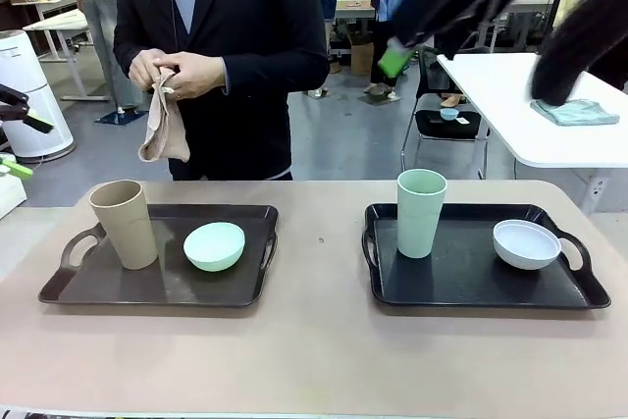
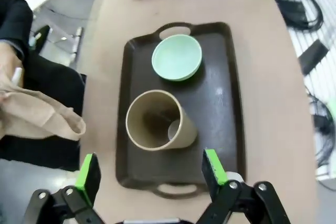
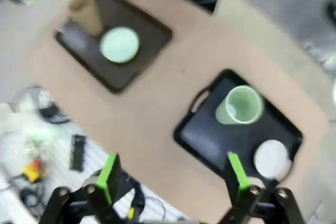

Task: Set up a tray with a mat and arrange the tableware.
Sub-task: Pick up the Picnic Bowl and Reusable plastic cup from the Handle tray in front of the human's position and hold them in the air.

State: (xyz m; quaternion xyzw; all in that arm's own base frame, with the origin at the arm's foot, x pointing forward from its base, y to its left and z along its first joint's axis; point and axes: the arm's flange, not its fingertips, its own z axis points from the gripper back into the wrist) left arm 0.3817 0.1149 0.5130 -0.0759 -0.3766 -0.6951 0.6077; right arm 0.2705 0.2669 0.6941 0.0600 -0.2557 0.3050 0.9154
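On the table (image 1: pixel 314 360) two trays lie side by side, well apart. The left tray (image 1: pixel 157 287) holds the left cup (image 1: pixel 125 224) toward its left end and the left bowl (image 1: pixel 214 245) just to the right of it, near but not touching. The right tray (image 1: pixel 461 282) holds the right cup (image 1: pixel 421 213) toward its left end and the right bowl (image 1: pixel 527 243) toward its right end, well apart. Behind the table, beyond the left tray, stands a person (image 1: pixel 245 46); a cloth (image 1: pixel 164 130) hangs from the person's hands (image 1: pixel 182 71), behind the table's far edge.
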